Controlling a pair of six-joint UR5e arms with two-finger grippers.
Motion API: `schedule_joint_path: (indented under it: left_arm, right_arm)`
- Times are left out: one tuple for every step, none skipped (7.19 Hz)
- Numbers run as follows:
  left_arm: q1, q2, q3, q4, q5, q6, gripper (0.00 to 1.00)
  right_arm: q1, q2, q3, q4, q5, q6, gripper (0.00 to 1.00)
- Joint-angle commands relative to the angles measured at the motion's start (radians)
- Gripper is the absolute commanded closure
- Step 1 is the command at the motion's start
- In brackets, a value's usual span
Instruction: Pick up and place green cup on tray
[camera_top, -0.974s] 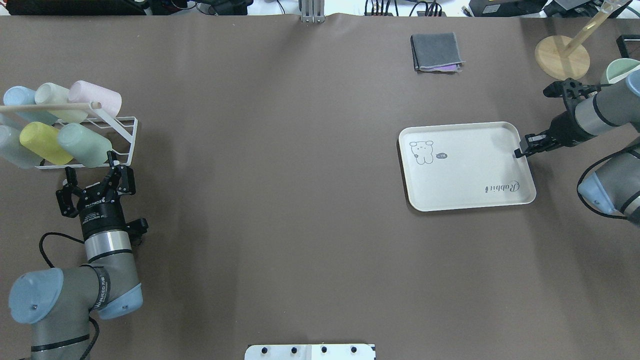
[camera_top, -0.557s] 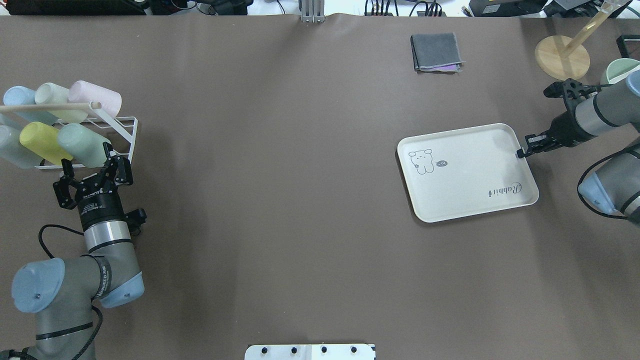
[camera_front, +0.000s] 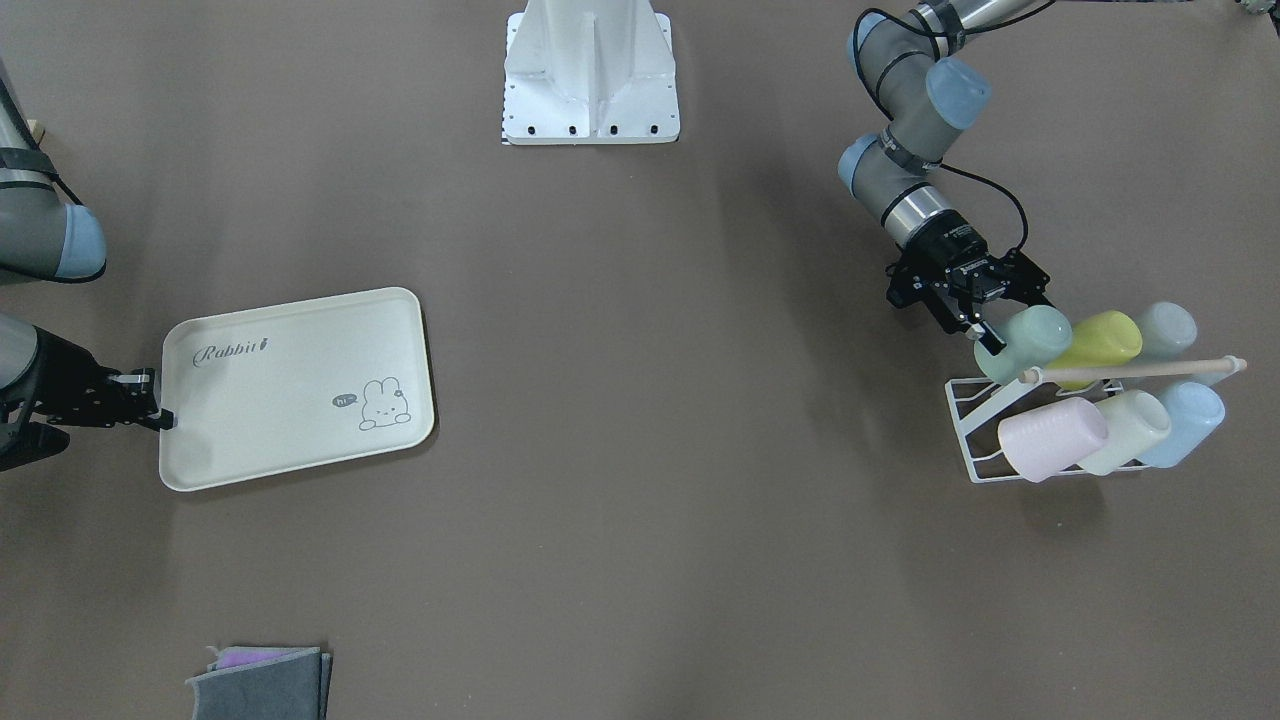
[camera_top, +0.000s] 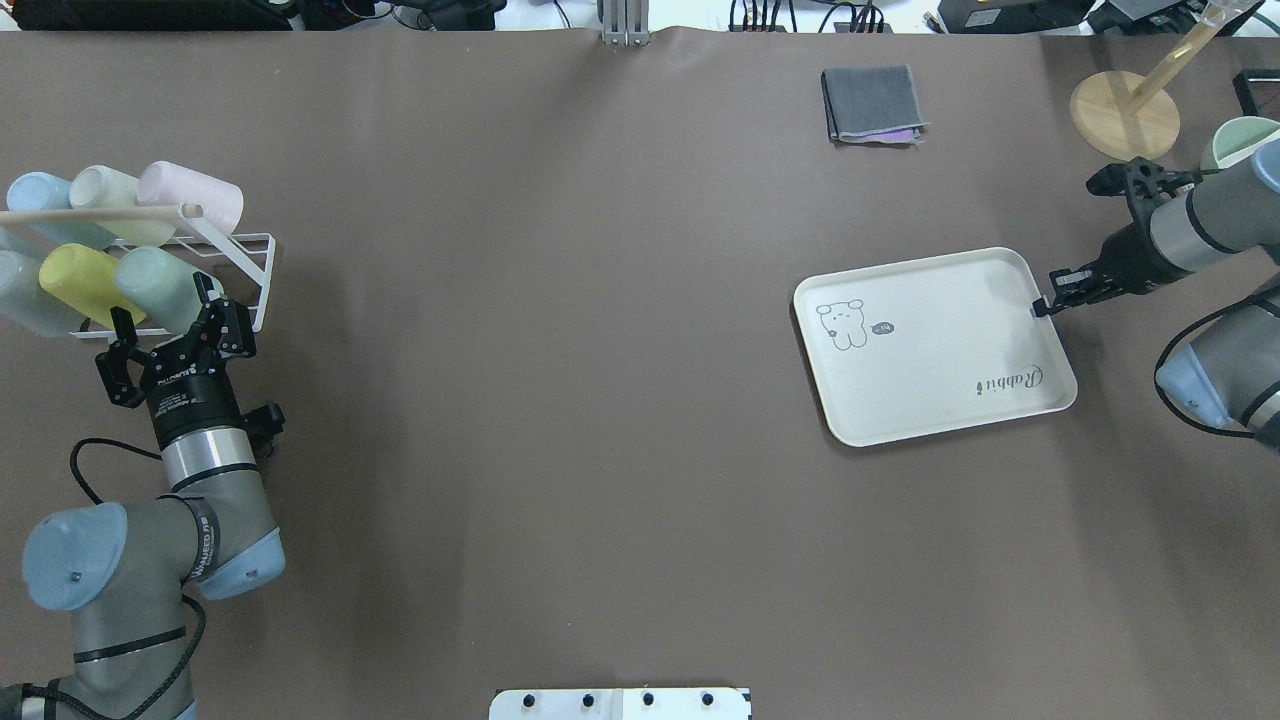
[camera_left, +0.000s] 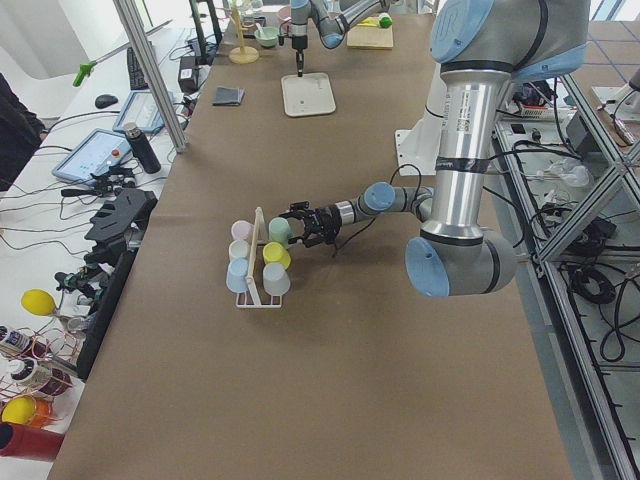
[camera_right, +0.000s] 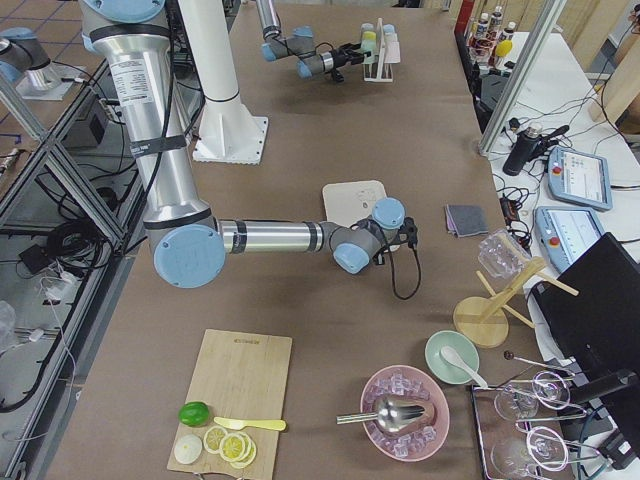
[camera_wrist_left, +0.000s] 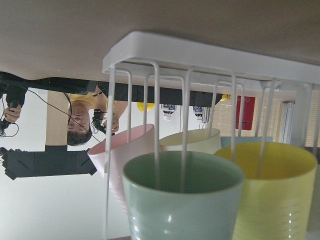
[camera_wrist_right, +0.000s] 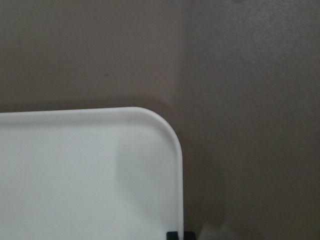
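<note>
The jaws of your left gripper (camera_top: 163, 312) stand wide on either side of the green cup (camera_top: 160, 285), which stands upside down in the white wire rack (camera_wrist_left: 200, 55). The jaws of your right gripper (camera_top: 1040, 308) pinch the rim of the tray (camera_top: 930, 390), far across the table (camera_top: 560, 400).

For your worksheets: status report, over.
Left gripper open at green cup. Cup upside down in rack. Right gripper shut on tray rim. Yellow cup close beside.

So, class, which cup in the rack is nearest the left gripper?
The pale green cup, ending the robot-side row beside the yellow cup; the open left gripper faces its side.
</note>
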Motion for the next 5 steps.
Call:
schedule_joint_path:
  left_arm:
    - [-0.011,-0.01,0.022,-0.014,0.0,0.001,0.03]
    - [-0.012,-0.01,0.027,-0.014,0.0,0.001,0.03]
    - [-0.018,-0.01,0.027,-0.014,0.0,0.001,0.03]
    - [-0.025,-0.01,0.028,-0.026,-0.002,0.001,0.03]
    - [-0.028,-0.01,0.03,-0.027,-0.002,0.001,0.03]
  right_arm:
    - [-0.001,0.069,0.079,-0.124,0.024,0.065,1.0]
    - [-0.052,0.106,0.131,-0.162,0.007,0.209,1.0]
    - [-0.113,0.164,0.16,-0.162,-0.04,0.371,1.0]
    - [-0.198,0.207,0.174,-0.162,-0.124,0.48,1.0]
    - [-0.286,0.26,0.173,-0.179,-0.219,0.55,1.0]
